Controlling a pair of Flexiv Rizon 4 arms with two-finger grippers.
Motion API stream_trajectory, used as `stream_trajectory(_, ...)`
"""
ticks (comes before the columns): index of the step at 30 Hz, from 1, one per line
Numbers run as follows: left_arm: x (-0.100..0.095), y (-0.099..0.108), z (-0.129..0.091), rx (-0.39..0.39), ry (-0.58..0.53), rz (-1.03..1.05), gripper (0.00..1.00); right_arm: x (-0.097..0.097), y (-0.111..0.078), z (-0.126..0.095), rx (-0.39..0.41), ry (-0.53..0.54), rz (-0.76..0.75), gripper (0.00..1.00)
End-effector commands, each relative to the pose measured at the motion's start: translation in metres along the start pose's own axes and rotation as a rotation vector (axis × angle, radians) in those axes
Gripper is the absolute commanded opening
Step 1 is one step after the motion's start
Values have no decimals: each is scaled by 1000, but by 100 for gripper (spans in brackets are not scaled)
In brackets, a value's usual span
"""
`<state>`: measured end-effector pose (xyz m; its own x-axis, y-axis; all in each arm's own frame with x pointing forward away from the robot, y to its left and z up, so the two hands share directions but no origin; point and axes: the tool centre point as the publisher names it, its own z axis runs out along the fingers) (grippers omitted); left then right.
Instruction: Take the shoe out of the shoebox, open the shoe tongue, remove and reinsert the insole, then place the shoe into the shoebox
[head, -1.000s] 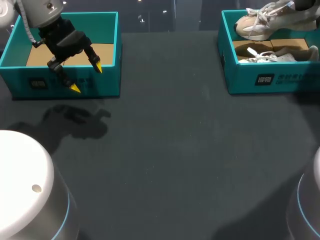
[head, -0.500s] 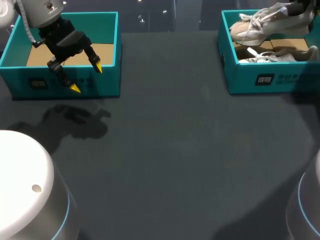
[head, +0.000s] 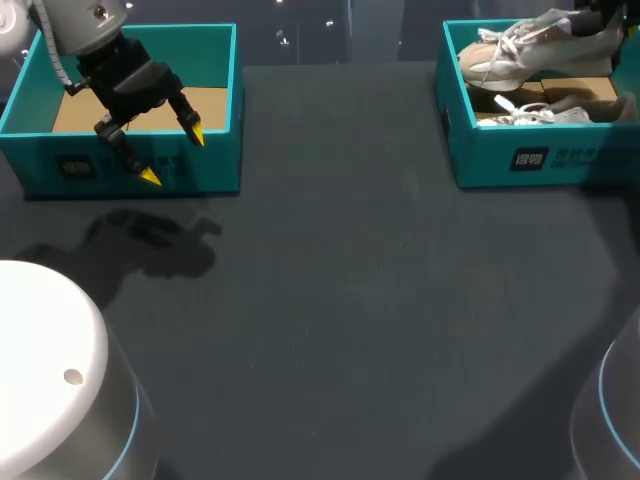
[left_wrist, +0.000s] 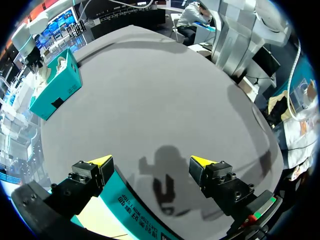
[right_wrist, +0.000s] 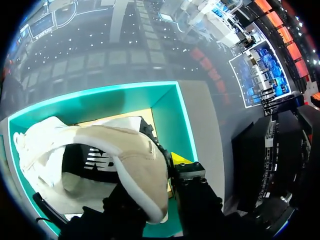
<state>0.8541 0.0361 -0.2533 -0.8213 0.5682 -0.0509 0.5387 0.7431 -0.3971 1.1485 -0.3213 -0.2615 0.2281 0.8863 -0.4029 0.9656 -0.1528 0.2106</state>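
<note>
Dark table (head: 340, 300) nearest.

Left gripper (head: 173, 156) hangs over the front wall of the left shoebox (head: 215, 165), a teal box. Fingers are spread wide with nothing between them. The left wrist view agrees: yellow fingertips (left_wrist: 101, 161) well apart, teal box wall under them, table ahead. A tan cardboard floor (head: 210, 100) shows inside this box.

Right shoebox (head: 520, 160), also teal, sits at the table's far right. A second shoe (head: 550, 113), pale, lies inside on the tan floor.

The shoe (head: 530, 50), beige with white laces (head: 515, 38), is held raised above the right shoebox, toe toward the table's middle, heel toward the right arm.

Right gripper (right_wrist: 155, 185) is clamped on the shoe's heel collar. In the right wrist view one yellow tip sits against the heel rim, and the other finger is mostly hidden by the shoe. The teal box interior lies beneath.
</note>
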Motion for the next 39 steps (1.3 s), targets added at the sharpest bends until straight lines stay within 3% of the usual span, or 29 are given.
stream_trajectory(1, 0, 0, 0, -1, 1, 0, 100, 0, 12, 10, 29, -4, 2, 0)
stream_trajectory(19, 0, 0, 0, -1, 1, 0, 100, 6, 13, 44, 21, 38, -17, 0)
stream_trajectory(39, 0, 0, 0, -1, 1, 0, 100, 18, 6, 81, 91, 89, -27, 0)
